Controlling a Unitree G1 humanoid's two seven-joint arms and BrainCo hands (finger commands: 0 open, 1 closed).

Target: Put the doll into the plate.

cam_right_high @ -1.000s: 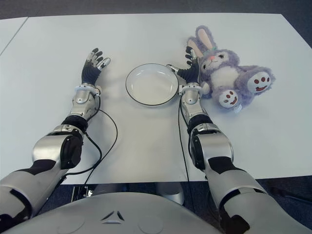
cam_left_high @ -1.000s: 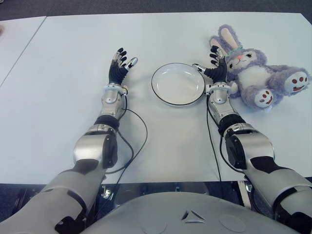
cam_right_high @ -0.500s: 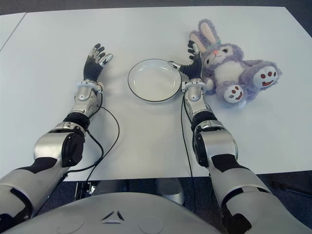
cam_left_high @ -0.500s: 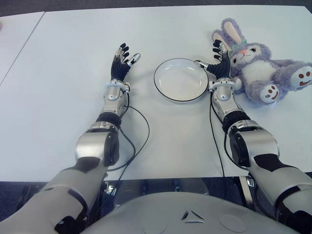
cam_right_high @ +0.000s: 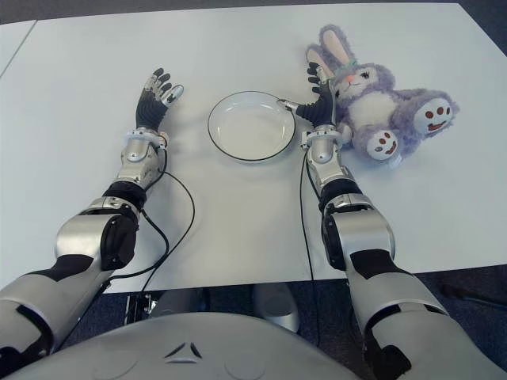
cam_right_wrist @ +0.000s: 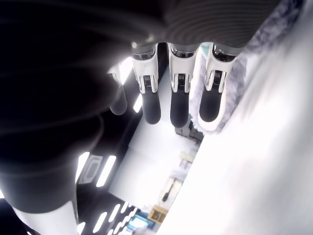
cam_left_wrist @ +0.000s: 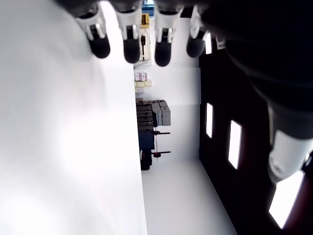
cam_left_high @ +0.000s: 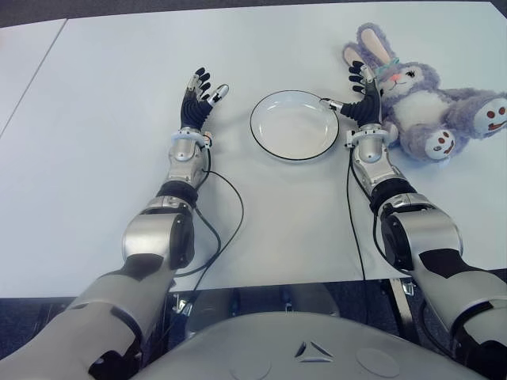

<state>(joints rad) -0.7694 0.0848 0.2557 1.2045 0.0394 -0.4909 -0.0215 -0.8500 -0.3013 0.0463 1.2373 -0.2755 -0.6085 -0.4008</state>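
A purple plush bunny doll (cam_left_high: 424, 103) lies on its back on the white table, at the right of a white plate with a dark rim (cam_left_high: 291, 125). My right hand (cam_left_high: 360, 93) is open, fingers spread, between the plate's right rim and the doll's head, right beside the doll's ear. In the right wrist view its straight fingers (cam_right_wrist: 178, 93) hold nothing and purple fur (cam_right_wrist: 274, 29) shows beside them. My left hand (cam_left_high: 198, 99) is open to the left of the plate, holding nothing.
The white table (cam_left_high: 95, 142) stretches wide to the left and front. A seam with a second table top (cam_left_high: 28, 71) runs at the far left. Black cables (cam_left_high: 226, 214) trail from both wrists toward the front edge.
My right hand has crept slightly right, toward the doll. The whole scene has shifted slightly in the eye views, and the doll sits a little higher and farther right.
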